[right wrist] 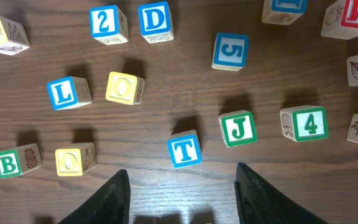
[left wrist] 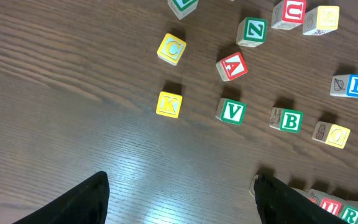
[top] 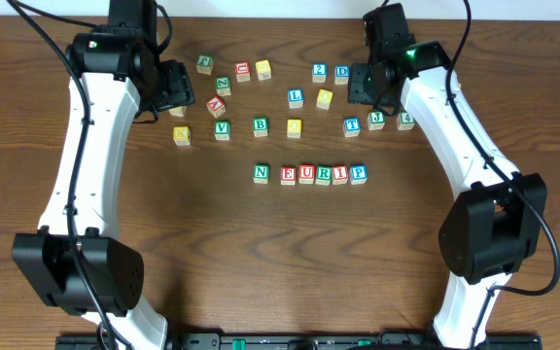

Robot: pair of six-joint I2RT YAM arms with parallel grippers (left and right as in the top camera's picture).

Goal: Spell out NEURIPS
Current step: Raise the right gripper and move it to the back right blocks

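The NEURIP row [top: 309,174] lay just robot-side of the green B cube [top: 260,125]. Left of that cube the left hand [left wrist: 180,202] gaped empty; right of it, the right hand [right wrist: 180,193] stood open, empty.

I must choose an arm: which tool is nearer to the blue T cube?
Right. The blue T cube lies just ahead of the right tool; the left tool is far off, near the yellow K cube.

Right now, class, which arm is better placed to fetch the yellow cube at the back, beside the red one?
Left, probably: the yellow cube sits slightly nearer the left gripper, which is open.
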